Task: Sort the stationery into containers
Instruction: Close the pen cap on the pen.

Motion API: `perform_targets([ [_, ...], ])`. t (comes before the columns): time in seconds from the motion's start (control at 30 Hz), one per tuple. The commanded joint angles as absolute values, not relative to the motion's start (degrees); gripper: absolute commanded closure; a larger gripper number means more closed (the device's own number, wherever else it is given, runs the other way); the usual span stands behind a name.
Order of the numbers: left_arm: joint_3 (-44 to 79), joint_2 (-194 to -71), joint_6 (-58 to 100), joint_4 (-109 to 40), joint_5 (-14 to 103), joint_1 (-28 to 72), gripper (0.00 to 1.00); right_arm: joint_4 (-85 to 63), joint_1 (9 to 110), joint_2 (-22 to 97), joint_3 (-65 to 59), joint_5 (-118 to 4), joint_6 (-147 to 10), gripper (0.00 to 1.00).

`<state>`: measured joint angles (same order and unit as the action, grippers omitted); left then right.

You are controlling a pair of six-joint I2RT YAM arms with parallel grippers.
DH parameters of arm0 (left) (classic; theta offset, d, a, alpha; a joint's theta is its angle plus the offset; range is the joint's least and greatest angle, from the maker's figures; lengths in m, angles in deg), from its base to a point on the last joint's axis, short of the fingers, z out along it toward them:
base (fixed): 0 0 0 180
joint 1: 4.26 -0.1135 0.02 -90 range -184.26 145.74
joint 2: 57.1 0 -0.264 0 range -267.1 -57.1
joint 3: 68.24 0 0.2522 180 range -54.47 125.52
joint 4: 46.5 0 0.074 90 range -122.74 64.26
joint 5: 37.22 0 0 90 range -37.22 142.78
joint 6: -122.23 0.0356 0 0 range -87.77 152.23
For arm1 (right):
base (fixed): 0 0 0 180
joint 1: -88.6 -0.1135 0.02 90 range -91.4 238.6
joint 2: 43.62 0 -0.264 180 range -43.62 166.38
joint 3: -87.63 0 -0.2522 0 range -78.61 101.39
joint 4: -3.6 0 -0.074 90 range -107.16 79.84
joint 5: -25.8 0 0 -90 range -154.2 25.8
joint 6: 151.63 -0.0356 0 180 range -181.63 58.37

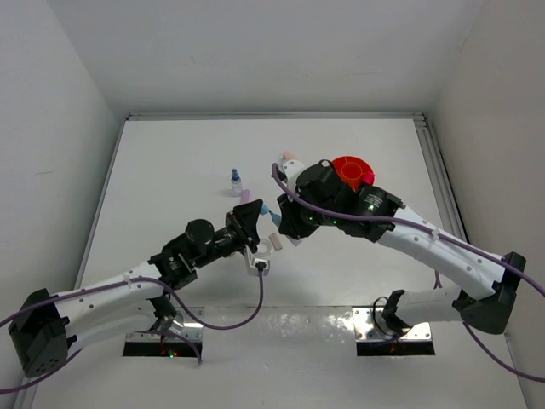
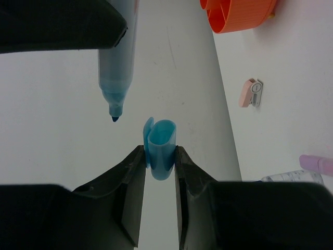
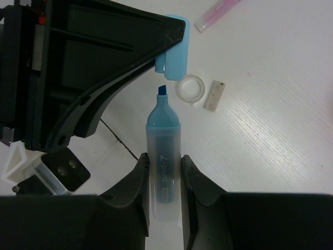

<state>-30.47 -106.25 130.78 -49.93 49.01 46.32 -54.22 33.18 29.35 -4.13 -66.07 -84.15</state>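
My left gripper (image 2: 159, 156) is pinched narrow on a light blue cap (image 2: 162, 136), over the middle of the table. My right gripper (image 3: 164, 161) is clamped on the barrel of a blue highlighter (image 3: 163, 140). Its chisel tip is bare and sits just apart from the cap. The barrel carries script lettering I can't read. Below them lie the clear tape ring (image 3: 189, 88) and, just beside it, a beige eraser (image 3: 214, 96). The orange tub (image 2: 244, 18) sits farther right, and a blue-capped bottle (image 1: 236, 181) stands far and left of centre.
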Motion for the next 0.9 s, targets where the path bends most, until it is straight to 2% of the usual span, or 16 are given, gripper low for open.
perform_targets([
  [0.0,-27.76,-106.58,129.88,-52.95,49.26,46.54,1.0,-50.77,32.61,29.24,-4.16,-64.47,-85.09,1.0],
  [0.7,-27.06,-105.97,126.01,-54.37,49.26,46.97,1.0,-50.86,31.82,29.24,-4.95,-64.99,-85.63,1.0],
  [0.87,-27.67,-103.6,128.3,-51.2,45.84,47.94,1.0,-50.15,31.82,30.02,-3.64,-65.0,-84.75,1.0],
])
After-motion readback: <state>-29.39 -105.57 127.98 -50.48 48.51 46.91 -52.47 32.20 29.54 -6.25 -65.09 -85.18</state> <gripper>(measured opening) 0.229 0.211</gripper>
